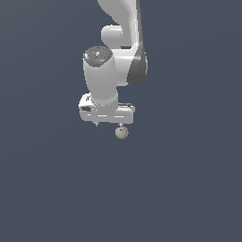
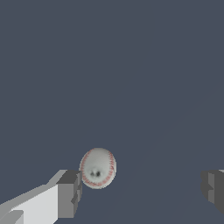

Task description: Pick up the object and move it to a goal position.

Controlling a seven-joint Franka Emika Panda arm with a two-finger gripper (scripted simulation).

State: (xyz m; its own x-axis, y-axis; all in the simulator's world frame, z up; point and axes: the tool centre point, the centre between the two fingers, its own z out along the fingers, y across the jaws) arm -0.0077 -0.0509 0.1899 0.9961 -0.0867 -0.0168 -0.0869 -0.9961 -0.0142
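Tiny off-white ball (image 2: 97, 168) with red stitching and small dark marks, just beside one grey fingertip (image 2: 70, 194) of the white gripper (image 2: 142, 190), apparently touching it; other fingertip well apart, jaws spread wide, nothing pinched. In the exterior view, ball (image 1: 121, 133) directly under the gripper (image 1: 108, 125), toward that view's right. Plain dark grey-blue surroundings (image 1: 189, 189). White arm (image 1: 120, 52) above.

Simulated environment, not a real room: a uniform dark blue-grey backdrop fills both views, without furniture, walls or horizon. The white robot arm (image 1: 106, 80) appears flat-shaded and rendered.
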